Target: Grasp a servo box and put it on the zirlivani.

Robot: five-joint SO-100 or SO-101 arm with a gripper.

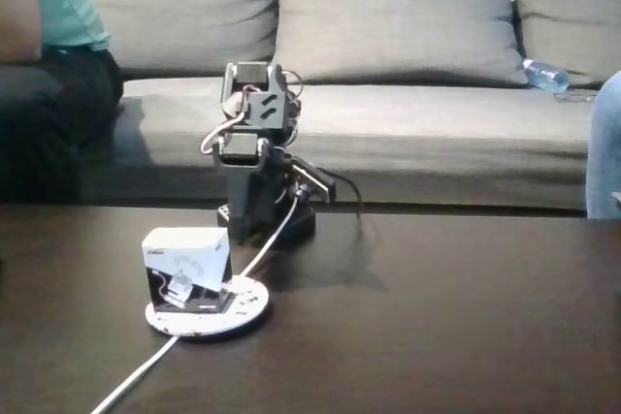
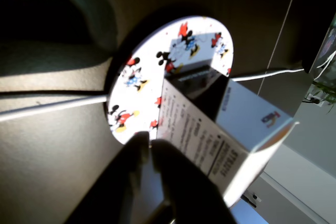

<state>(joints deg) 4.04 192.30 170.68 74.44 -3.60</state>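
Servo box (image 1: pixel 187 267) is sitting on the white disc (image 1: pixel 247 308) at the counter's (image 1: pixel 456 336) near left, while the end effector (image 2: pixel 149 142), its opening unclear, is hovering beside it.

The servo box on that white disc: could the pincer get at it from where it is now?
Probably yes. In the wrist view the pincer sits right beside the servo box on the disc, nothing between them.

Living room, grey sofa (image 1: pixel 408 94), dark table (image 1: pixel 466 327)
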